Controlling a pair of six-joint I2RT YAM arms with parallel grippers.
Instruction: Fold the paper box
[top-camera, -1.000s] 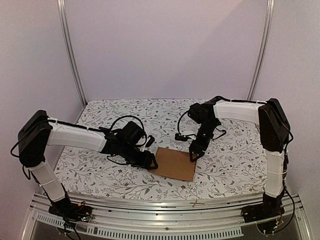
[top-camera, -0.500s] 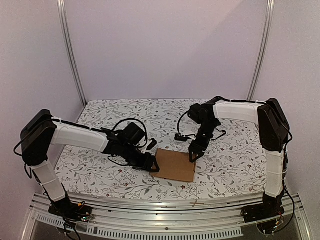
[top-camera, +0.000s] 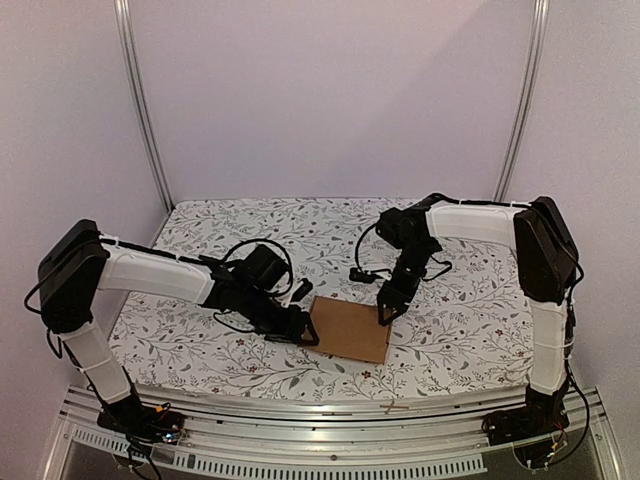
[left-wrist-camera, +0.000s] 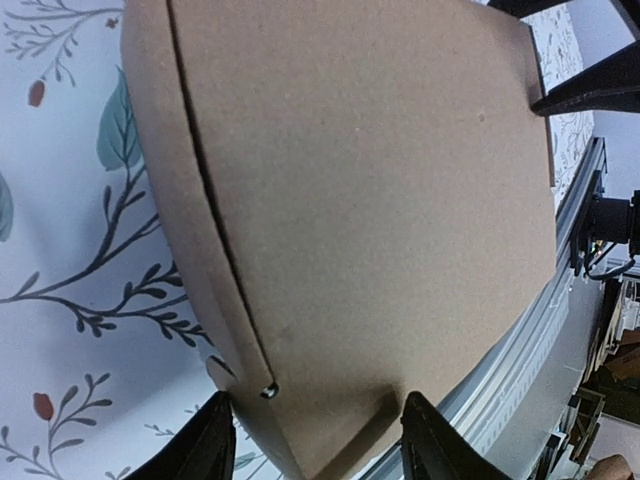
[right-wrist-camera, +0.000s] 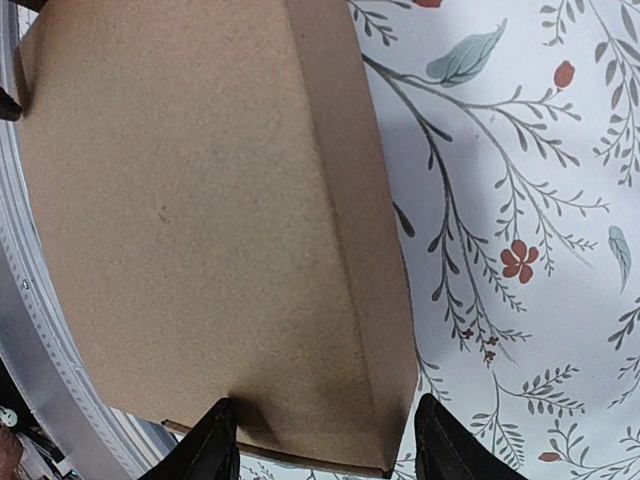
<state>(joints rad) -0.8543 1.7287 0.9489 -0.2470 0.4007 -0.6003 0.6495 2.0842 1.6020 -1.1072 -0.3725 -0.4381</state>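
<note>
My left claw (left-wrist-camera: 318, 445) and right claw (right-wrist-camera: 322, 445) both stand apart, straddling opposite sides of the paper box (top-camera: 350, 328), which lies flat on the floral table (top-camera: 180, 350). Contact seems likely, not certain. Light, stiff, creasable cardboard: I'd pinch edges, never panels.

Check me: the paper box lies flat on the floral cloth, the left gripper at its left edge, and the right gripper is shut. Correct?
One thing is off: the right gripper is not shut. The right wrist view shows its fingers apart, with a corner of the paper box between them. The rest holds: flat on the floral cloth, left gripper at its left edge.
</note>
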